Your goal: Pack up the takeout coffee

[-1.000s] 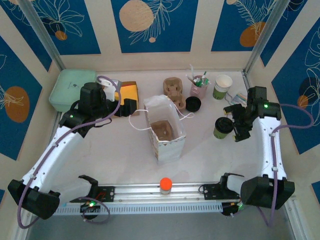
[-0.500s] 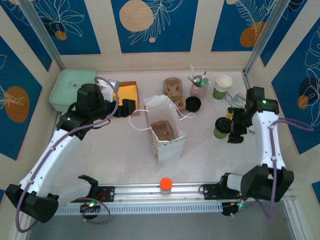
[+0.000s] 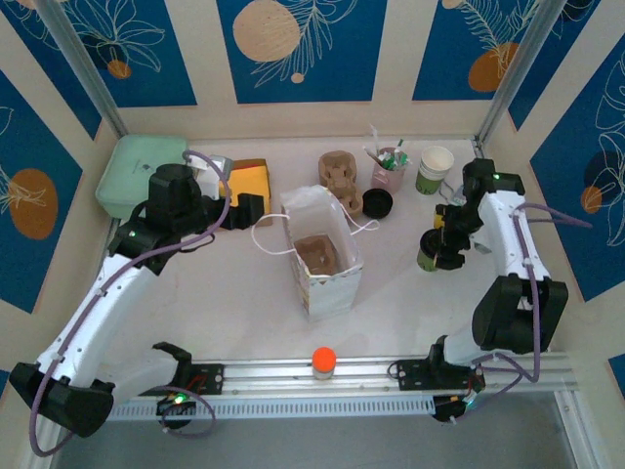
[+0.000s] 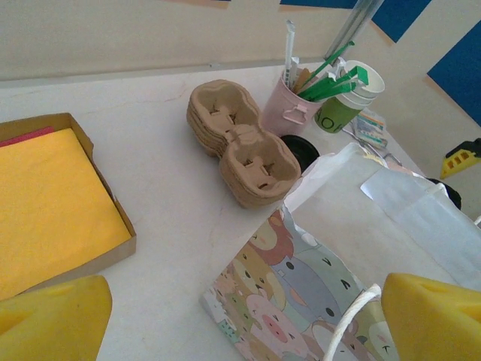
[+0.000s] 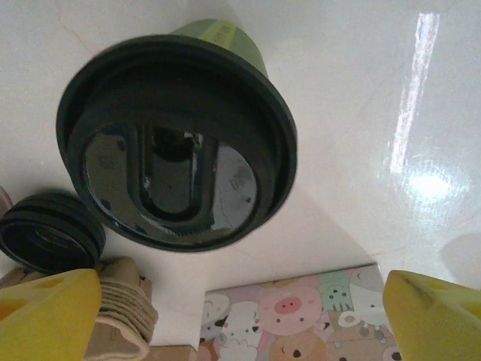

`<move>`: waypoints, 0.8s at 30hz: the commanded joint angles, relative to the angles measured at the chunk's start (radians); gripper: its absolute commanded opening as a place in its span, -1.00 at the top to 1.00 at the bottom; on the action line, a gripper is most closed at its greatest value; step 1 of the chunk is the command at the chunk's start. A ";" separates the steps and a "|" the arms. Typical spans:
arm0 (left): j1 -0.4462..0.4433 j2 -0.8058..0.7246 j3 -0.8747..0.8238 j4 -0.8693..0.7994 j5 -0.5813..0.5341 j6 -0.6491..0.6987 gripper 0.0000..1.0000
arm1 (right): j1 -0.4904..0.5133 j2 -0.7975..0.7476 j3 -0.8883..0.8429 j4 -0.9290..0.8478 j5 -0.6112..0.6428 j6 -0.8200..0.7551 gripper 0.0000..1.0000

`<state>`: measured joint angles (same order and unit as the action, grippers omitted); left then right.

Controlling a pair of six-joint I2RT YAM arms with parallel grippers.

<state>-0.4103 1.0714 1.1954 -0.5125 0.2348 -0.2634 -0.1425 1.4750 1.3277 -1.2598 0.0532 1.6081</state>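
Takeout coffee hides most of its green side under its lid.

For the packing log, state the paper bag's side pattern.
The white paper bag shows pastel cartoon animal faces; left wrist view best.

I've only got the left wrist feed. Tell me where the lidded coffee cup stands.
Observer: The takeout coffee stands upright on the table, to the right of the paper bag.
Operator: Report the right claw.
Observer: The right claw is at the cup, open, its yellow fingers clear of the black lid.
Operator: Say what's in the bag.
Observer: What looks like a brown pulp carrier sits at its bottom.
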 commanded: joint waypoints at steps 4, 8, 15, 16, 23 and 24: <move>-0.005 -0.011 -0.009 0.002 -0.005 0.004 -0.85 | 0.009 0.041 0.027 0.011 0.039 0.027 -0.95; -0.006 -0.014 -0.012 0.000 -0.009 0.008 -0.85 | 0.009 0.047 0.013 0.045 0.051 0.018 -0.96; -0.006 -0.018 -0.016 -0.004 -0.015 0.013 -0.85 | 0.006 0.064 0.005 0.074 0.047 0.012 -0.97; -0.005 -0.017 -0.016 -0.004 -0.016 0.013 -0.85 | 0.004 0.070 0.009 0.071 0.045 0.012 -0.97; -0.005 -0.026 -0.022 -0.006 -0.020 0.015 -0.85 | 0.004 0.096 0.018 0.058 0.042 0.018 -0.99; -0.005 -0.027 -0.022 -0.007 -0.020 0.014 -0.85 | 0.004 0.096 0.014 0.063 0.040 0.019 -0.99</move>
<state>-0.4103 1.0676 1.1824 -0.5137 0.2268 -0.2600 -0.1375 1.5639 1.3289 -1.1732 0.0898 1.6089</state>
